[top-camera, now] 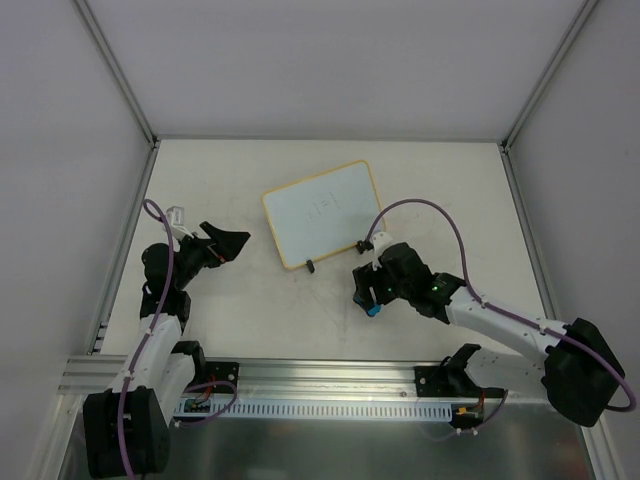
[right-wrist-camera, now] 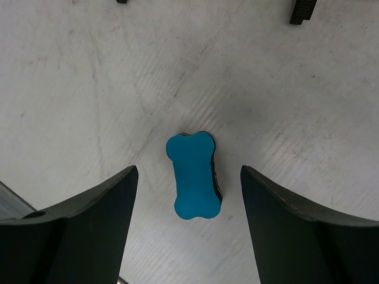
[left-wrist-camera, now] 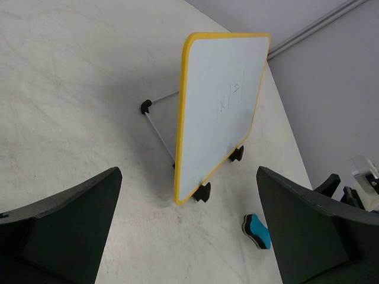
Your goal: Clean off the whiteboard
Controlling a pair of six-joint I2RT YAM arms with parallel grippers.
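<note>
The whiteboard (top-camera: 322,213), white with a yellow frame, stands tilted on two black clip feet and a wire stand at the table's middle. Faint marks show on it in the left wrist view (left-wrist-camera: 219,106). A small blue bone-shaped eraser (top-camera: 374,310) lies flat on the table just in front of the board's right foot; it also shows in the left wrist view (left-wrist-camera: 257,232). My right gripper (right-wrist-camera: 188,170) is open and hangs over the eraser (right-wrist-camera: 192,176), one finger on each side, not touching it. My left gripper (top-camera: 225,243) is open and empty, left of the board, facing it.
A black clip foot (right-wrist-camera: 302,10) of the board is just beyond the eraser. A metal rail (top-camera: 320,385) runs along the near edge. Enclosure walls and corner posts (top-camera: 115,70) bound the table on three sides.
</note>
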